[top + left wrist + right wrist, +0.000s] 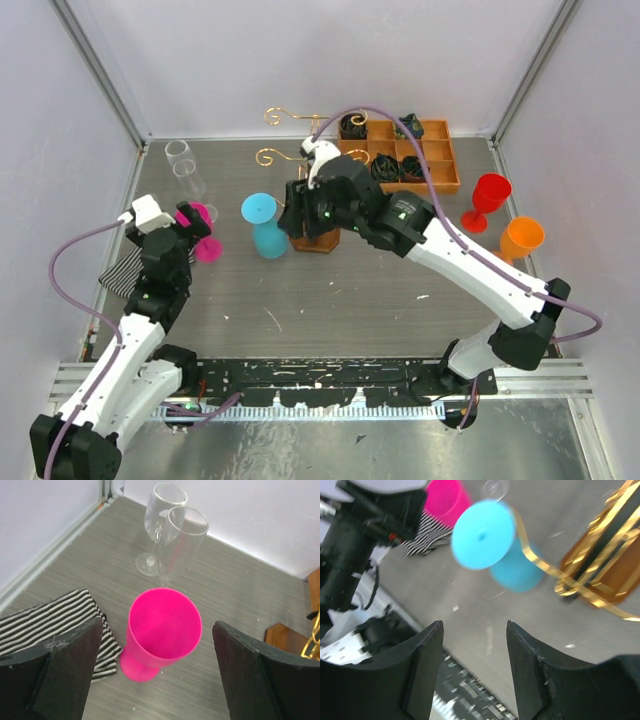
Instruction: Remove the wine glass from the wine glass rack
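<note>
Right wrist: right gripper [474, 630] released; ahead, blue wine glass [482, 535] inverted on wine glass rack [600, 580], pink cup [445, 500] beyond. Left gripper [157, 630] released.

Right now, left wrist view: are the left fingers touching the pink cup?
No, the pink cup stands upright between the left fingers, with a visible gap on each side.

Top view: right arm [440, 240] hides middle of wine glass rack [318, 244]; dark bits in compartment tray [440, 187] too small to name.
Right wrist view: blurred throughout; blue wine glass [482, 535] soft-edged; rack cut by right edge.
Left wrist view: striped cloth [45, 625] cut by left edge.
</note>
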